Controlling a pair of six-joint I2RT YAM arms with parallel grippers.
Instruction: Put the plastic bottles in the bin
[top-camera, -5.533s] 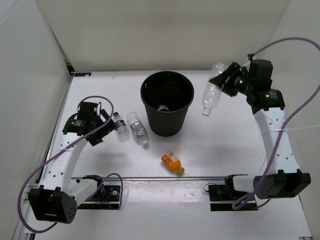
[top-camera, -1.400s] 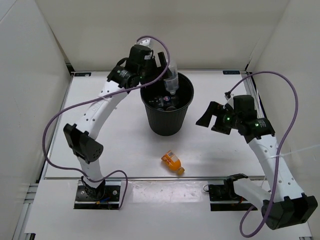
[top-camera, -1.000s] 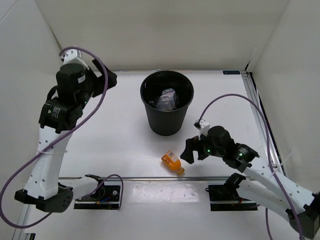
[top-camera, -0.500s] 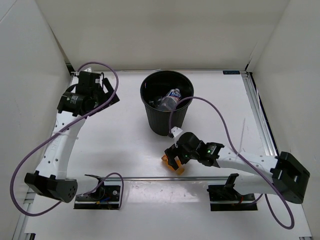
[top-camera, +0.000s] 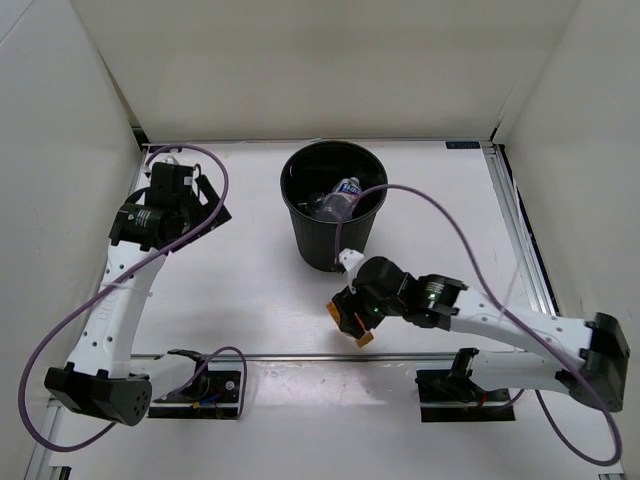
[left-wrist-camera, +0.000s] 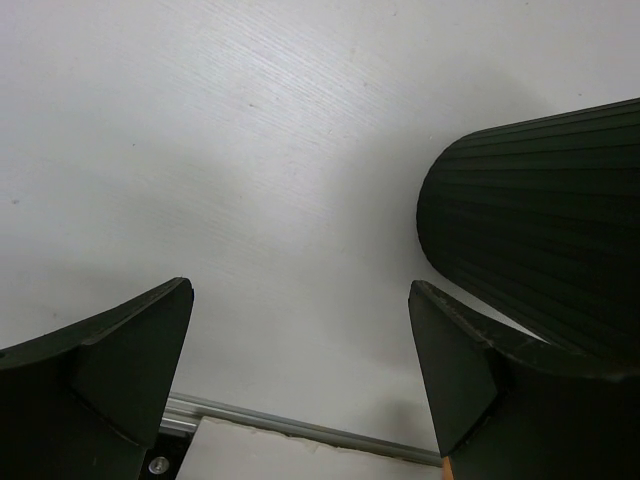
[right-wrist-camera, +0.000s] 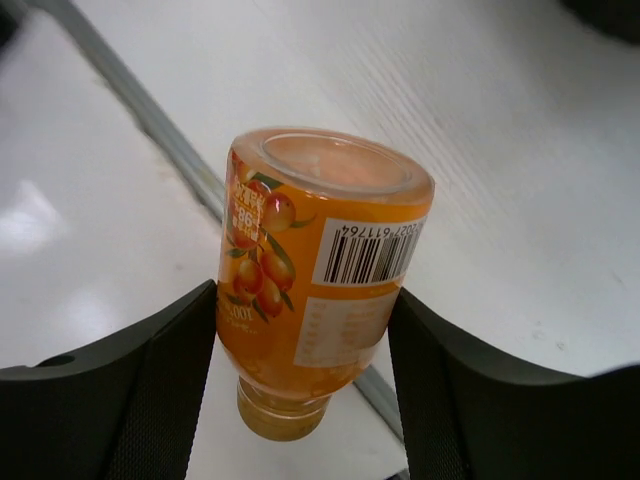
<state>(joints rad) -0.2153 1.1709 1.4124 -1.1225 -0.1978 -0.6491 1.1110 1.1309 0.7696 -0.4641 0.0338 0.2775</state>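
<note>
The round black bin (top-camera: 331, 252) stands at the middle back of the table, with clear bottles (top-camera: 340, 196) lying inside it. The short orange bottle (right-wrist-camera: 320, 270) lies near the front rail, base toward the camera in the right wrist view. My right gripper (right-wrist-camera: 305, 305) has a finger against each side of its body; in the top view the right gripper (top-camera: 350, 318) covers most of the orange bottle (top-camera: 364, 339). My left gripper (top-camera: 207, 205) hangs open and empty left of the bin. In the left wrist view the left gripper (left-wrist-camera: 300, 305) frames bare table, with the bin (left-wrist-camera: 540, 220) at right.
An aluminium rail (top-camera: 280, 357) runs along the table's front edge just beyond the orange bottle, and shows as the rail (right-wrist-camera: 160, 120) in the right wrist view. White walls close off the left, back and right. Purple cables loop off both arms.
My right arm swung down to the orange bottle and its jaws closed onto it. My left arm, after dropping a clear bottle into the bin, drew back to the left, still open.
</note>
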